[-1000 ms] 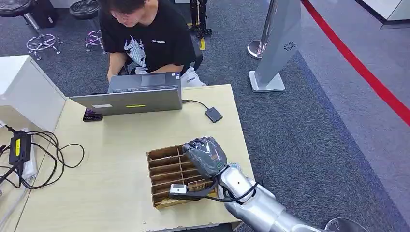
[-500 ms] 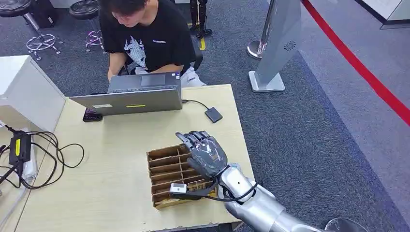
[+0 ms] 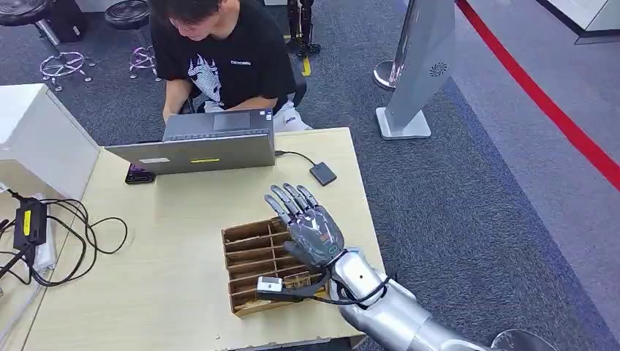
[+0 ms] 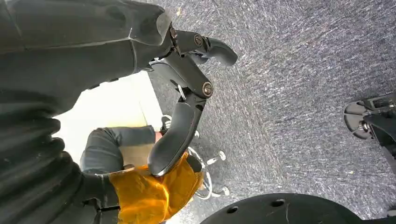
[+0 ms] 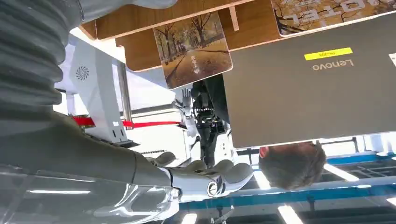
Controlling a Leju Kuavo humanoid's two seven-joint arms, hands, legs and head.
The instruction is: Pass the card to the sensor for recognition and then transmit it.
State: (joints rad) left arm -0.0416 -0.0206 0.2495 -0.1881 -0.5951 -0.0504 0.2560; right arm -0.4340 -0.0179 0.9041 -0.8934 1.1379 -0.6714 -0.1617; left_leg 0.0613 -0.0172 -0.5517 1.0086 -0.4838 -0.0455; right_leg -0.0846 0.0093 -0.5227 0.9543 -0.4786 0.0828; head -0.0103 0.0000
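Head view: grey carpet with a red barrier belt above it surrounds a pale wooden table (image 3: 168, 248). A person (image 3: 219, 58) sits at the table's 12 o'clock edge behind a grey laptop (image 3: 194, 150). A small black sensor (image 3: 322, 173) lies at 1 o'clock on the table, cabled toward the laptop. Black cables (image 3: 66, 241) sprawl at 9 o'clock. A brown slotted box (image 3: 256, 267) sits at 5 o'clock. The right hand (image 3: 307, 223) hovers over the box's far right corner, fingers spread and straight, holding nothing, pointing toward the laptop.

Left wrist view: the left hand (image 4: 182, 98) hangs over carpet, fingers apart and holding nothing, with a chair base (image 4: 205, 182) beyond.

Right wrist view: the scene appears turned. A card (image 5: 192, 49) printed with an autumn tree avenue stands in a wooden slot of the box, near the laptop lid. The hand's fingers (image 5: 201, 175) are extended, well apart from the card.
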